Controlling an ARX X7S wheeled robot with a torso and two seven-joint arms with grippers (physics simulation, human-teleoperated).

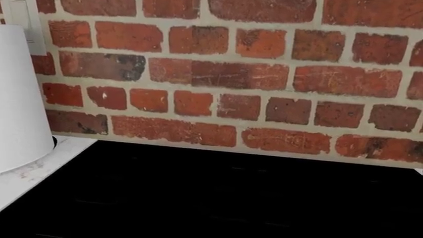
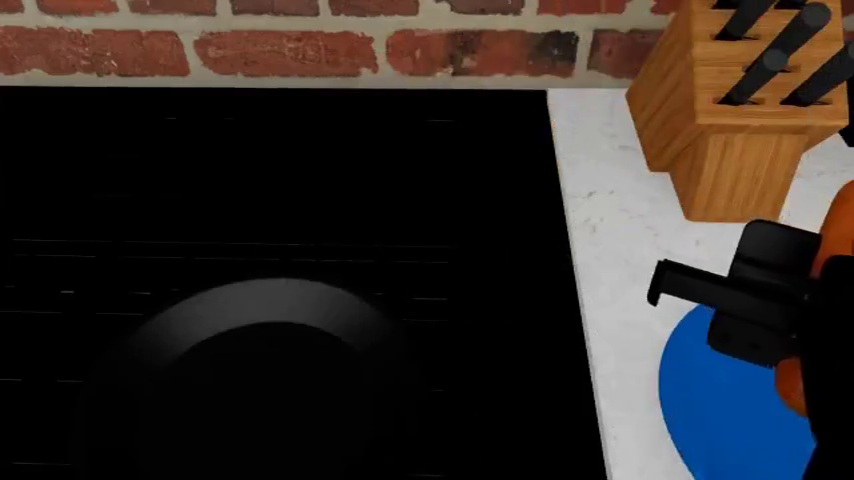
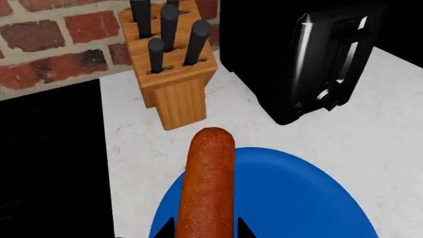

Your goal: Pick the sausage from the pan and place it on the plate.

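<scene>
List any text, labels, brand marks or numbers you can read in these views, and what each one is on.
None: no readable text shows in any view.
The knife block, the toaster, the plate and the sausage in the right gripper are all unmarked.
The brick wall, the pan and the white container are also bare.

Red brick wall [image 1: 225, 74] with pale mortar running behind a black cooktop [image 2: 267, 180] set flush beside a white speckled countertop [image 3: 370, 129]. Wooden knife block [image 3: 168, 74] with dark handles standing on that countertop near the wall, black toaster [image 3: 324, 59] just beside it. White cylindrical object [image 1: 20, 99] noted on the counter at the cooktop's other side.
</scene>
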